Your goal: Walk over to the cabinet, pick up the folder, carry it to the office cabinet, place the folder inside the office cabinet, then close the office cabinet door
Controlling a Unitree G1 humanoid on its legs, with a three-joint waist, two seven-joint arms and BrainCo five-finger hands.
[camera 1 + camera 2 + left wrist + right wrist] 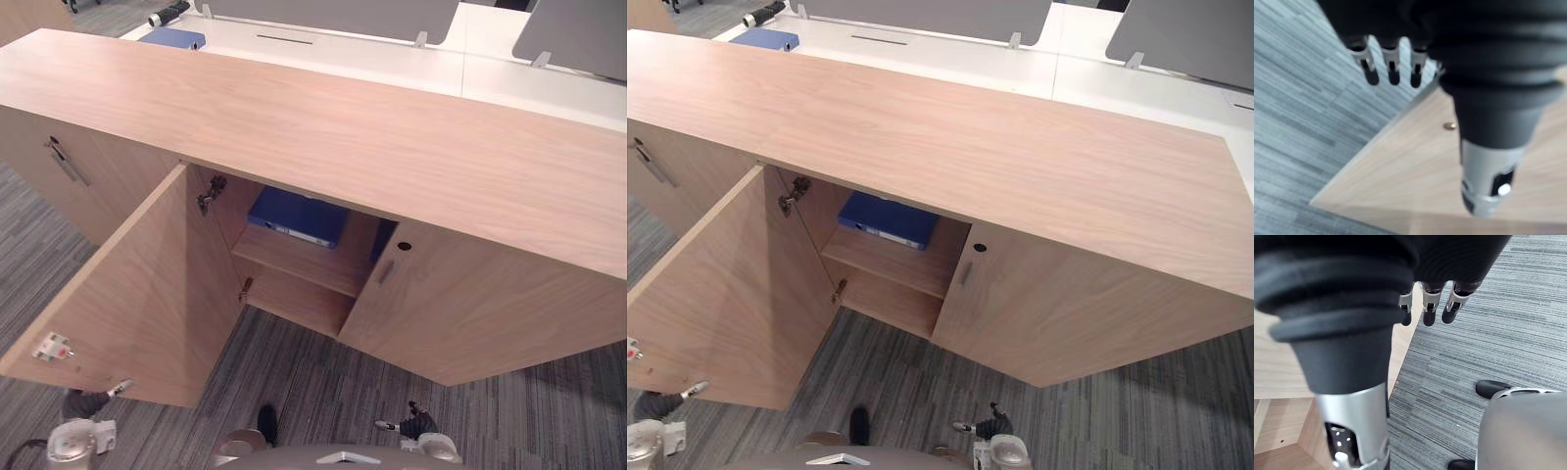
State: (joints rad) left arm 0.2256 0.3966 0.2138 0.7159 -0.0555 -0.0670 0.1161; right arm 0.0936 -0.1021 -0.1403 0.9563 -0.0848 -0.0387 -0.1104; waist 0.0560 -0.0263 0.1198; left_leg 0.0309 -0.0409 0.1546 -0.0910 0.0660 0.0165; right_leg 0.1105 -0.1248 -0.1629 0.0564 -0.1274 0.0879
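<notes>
While the blue folder (pixel 299 217) lies flat on the shelf (pixel 304 259) inside the office cabinet (pixel 343 127), spine across the opening, my empty left hand (pixel 1391 68), fingers slack, hangs by the open door (pixel 137 284), nearer than my equally slack right hand (pixel 1429 308).

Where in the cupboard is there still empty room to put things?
The lower shelf, under the blue folder, looks bare. The upper shelf is crowded: the folder covers most of it, leaving a front strip. The long cabinet top is bare too.
</notes>
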